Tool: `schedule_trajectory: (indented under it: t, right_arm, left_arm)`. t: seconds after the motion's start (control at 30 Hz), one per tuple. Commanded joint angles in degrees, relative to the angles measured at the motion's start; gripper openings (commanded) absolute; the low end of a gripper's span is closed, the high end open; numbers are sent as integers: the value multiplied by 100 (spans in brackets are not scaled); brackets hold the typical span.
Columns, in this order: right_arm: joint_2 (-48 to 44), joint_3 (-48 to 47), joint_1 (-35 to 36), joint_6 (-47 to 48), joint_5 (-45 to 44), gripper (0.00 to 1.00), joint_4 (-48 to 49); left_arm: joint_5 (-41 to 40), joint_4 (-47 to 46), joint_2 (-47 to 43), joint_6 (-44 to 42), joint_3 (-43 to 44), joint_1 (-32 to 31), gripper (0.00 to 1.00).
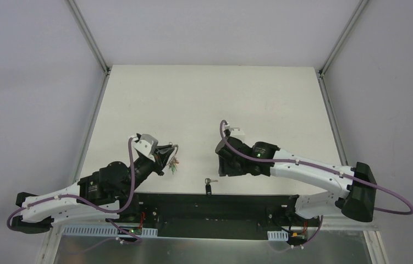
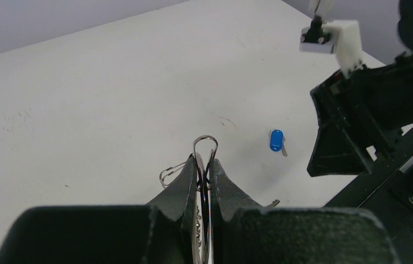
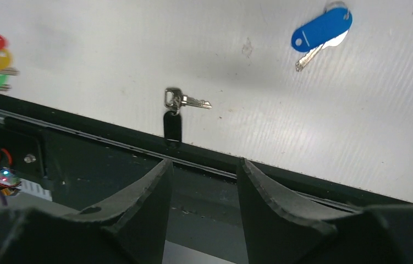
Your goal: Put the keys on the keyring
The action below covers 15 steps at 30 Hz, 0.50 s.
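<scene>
Step in hand, as judged: pickup of a loose key by the right gripper (image 3: 204,165), its jaws spread and empty. A descent centred on the key is advised, with its hole left clear for threading. The black-headed key (image 3: 174,113) is found just ahead of the jaw gap, at the table (image 3: 303,137) edge. The blue-capped key (image 3: 319,30) is found farther off, upper right. The keyring (image 2: 205,144) is pinched in the left gripper (image 2: 204,168).

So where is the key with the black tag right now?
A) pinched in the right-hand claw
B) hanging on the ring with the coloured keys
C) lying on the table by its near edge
C: the black-tagged key lies on the table at its near edge, ahead of the right gripper, whose open fingers hold nothing.
</scene>
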<state>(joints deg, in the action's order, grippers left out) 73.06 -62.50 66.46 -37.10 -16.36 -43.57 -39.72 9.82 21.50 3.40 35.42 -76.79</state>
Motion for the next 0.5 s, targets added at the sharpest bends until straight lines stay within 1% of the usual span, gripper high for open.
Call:
schedule_trajectory:
  t: [0.0, 0.2, 0.47]
  right_arm:
    - [158, 384, -28, -417, 244, 49, 720]
    - [806, 791, -28, -693, 716, 47, 1548]
    - [1127, 1462, -14, -1331, 998, 43, 2715]
  left_arm:
    - [-141, -271, -107, -85, -1, 15, 0]
    - [-124, -262, -159, -31, -19, 15, 0]
    - [-110, -177, -168, 46, -11, 15, 0]
